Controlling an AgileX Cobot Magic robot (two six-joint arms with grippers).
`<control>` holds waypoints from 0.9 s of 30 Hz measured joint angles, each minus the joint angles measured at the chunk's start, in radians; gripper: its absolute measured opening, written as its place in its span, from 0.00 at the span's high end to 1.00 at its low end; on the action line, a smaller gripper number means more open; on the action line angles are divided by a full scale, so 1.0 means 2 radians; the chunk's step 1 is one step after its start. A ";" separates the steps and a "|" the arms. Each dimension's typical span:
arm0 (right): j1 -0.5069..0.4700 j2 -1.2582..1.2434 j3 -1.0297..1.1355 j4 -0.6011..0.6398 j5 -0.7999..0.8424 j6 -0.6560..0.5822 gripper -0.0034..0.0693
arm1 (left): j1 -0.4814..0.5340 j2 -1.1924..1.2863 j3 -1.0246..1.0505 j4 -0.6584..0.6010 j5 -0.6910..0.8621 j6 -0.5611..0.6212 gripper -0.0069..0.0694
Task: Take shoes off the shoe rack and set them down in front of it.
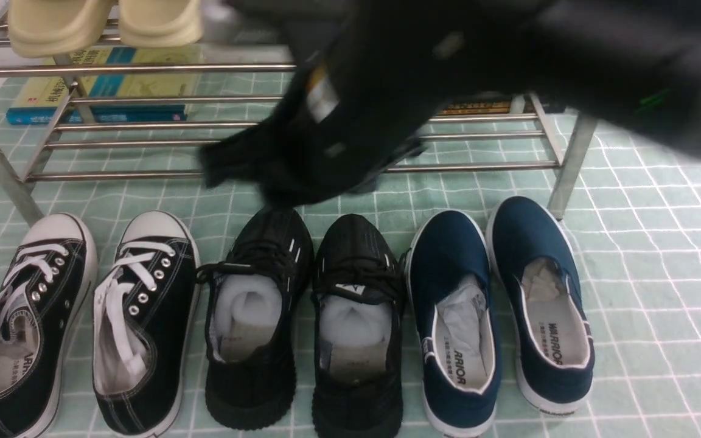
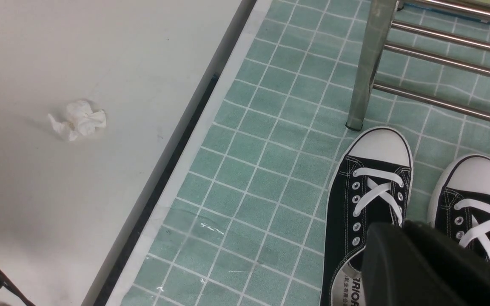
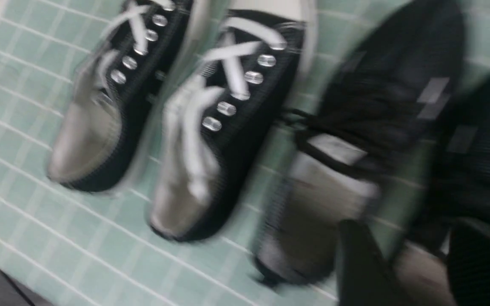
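Green squared mat (image 1: 661, 255) lies under it all, soft and a bit wrinkled. Near its back edge stands the rack (image 1: 571, 164), made of thin shiny steel bars. Three pairs sit on the mat just in front of the rack, toes to it, so I think the job is done. The canvas shoes (image 1: 162, 316) are by the left edge, with white rubber toes. The knit shoes (image 1: 271, 243) are in the middle, all black and ribbed. The right gripper (image 3: 406, 242) hangs over the knit shoes, fingers apart, holding nothing. The left gripper (image 2: 398, 246) is over the canvas shoes, fingers together.
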 joint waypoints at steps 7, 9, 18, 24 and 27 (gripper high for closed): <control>-0.030 -0.146 0.010 -0.011 0.076 -0.130 0.97 | 0.000 0.000 0.000 -0.009 0.000 0.000 0.84; -0.030 -0.187 0.029 -0.009 0.080 -0.158 0.97 | 0.000 0.000 0.000 -0.009 0.000 0.000 0.84; -0.030 -0.400 0.222 0.002 0.081 -0.218 0.97 | 0.000 0.000 0.000 -0.015 0.000 0.000 0.84; -0.030 -0.535 0.438 0.002 -0.089 -0.221 0.97 | 0.000 0.000 0.000 -0.030 0.000 0.000 0.84; -0.030 -0.573 0.538 0.002 -0.208 -0.221 0.97 | 0.000 0.000 0.000 -0.035 0.000 0.000 0.84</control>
